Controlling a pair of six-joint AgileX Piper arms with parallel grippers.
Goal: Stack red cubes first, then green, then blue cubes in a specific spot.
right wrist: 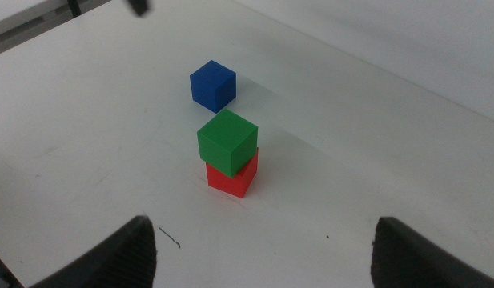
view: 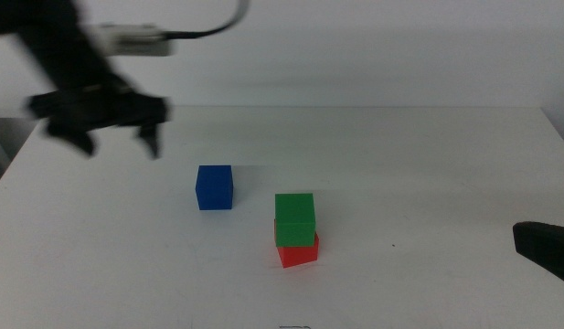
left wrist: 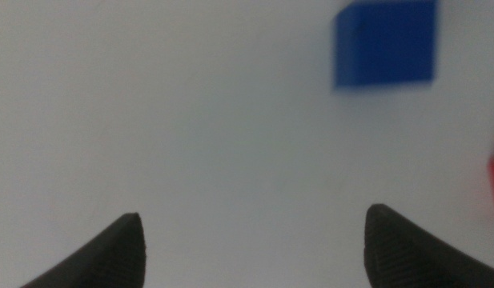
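Middle view: left gripper (view: pixel 120 139) upper left of frame, jaws apart, empty. Blue cube (view: pixel 214 187) lower right of it, alone on white table (view: pixel 428 164); green cube (view: pixel 294 219) sits on red cube (view: pixel 299 251), slightly askew. Right gripper (view: pixel 543 249) parked at right edge, farther off.

Left wrist view: blue cube (left wrist: pixel 386 43) top right, well beyond spread jaws, off-centre.

Right wrist view: jaws wide apart, empty; stack (right wrist: pixel 228 152) centre, blue cube (right wrist: pixel 212 85) behind it.
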